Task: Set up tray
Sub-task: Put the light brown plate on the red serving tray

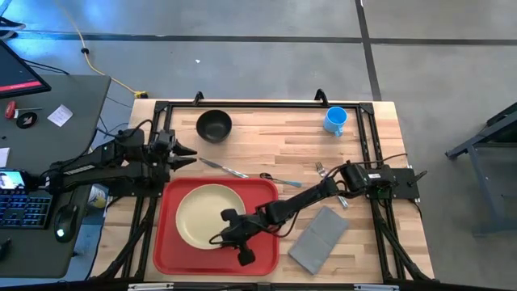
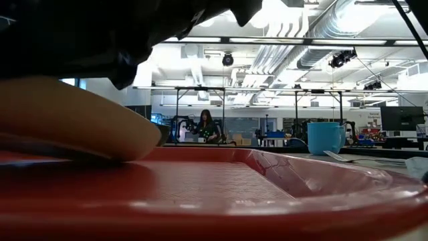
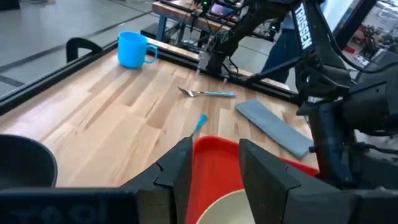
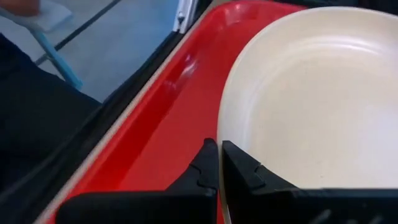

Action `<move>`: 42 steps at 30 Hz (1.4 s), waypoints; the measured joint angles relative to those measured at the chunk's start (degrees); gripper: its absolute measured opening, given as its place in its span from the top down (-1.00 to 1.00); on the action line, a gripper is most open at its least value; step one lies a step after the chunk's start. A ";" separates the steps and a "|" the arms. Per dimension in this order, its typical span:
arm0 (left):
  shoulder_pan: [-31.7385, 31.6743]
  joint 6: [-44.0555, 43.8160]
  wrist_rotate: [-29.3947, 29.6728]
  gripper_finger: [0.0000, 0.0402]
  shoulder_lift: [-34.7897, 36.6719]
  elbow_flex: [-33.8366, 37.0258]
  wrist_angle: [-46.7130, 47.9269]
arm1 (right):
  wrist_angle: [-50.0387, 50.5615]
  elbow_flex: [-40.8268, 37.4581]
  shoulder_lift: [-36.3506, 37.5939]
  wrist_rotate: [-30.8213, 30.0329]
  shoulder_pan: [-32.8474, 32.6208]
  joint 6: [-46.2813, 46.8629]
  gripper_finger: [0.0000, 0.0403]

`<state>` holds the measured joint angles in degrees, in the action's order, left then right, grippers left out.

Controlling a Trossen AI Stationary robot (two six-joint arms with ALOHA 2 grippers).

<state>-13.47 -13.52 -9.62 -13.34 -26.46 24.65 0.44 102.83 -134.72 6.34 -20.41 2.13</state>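
Note:
The red tray lies at the table's near edge, left of centre. The cream plate is on it, also visible in the low view as plate over tray. My right gripper reaches in from the right to the plate's near rim and is shut on it; in its wrist view, gripper meets plate above tray. My left gripper waits open near the table's left edge, beyond the tray. My right gripper pinches the plate's near rim between its two fingers, one finger over the plate's inner side and the other on the outer side, above the tray floor. It comes slanting down from the table's right. I cannot tell whether the held side is lifted.
A black bowl and a blue mug stand near the far edge. Blue-handled cutlery and a spoon lie beyond the tray, with a fork further right. A grey napkin lies right of the tray.

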 joint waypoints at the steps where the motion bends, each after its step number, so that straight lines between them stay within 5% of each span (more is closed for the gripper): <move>1: 0.00 0.27 -0.03 0.18 0.00 0.00 -0.05 | 0.48 0.00 0.00 0.01 -0.17 1.70 1.00; 12: 0.00 1.27 -2.33 0.18 0.00 0.00 2.46 | 8.12 -0.02 0.00 -3.05 -2.66 12.80 1.00; 22: 0.00 1.25 -2.35 0.18 0.00 0.00 1.06 | 8.53 -0.02 0.00 -3.10 -3.38 13.59 1.00; 42: 0.00 4.27 -2.41 0.18 -0.02 -0.02 -4.76 | -10.10 -0.02 -0.60 -3.88 -2.48 5.93 0.97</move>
<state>-13.47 -9.26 -12.03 -13.36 -26.48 19.90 -9.66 102.80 -135.31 2.45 -22.90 8.06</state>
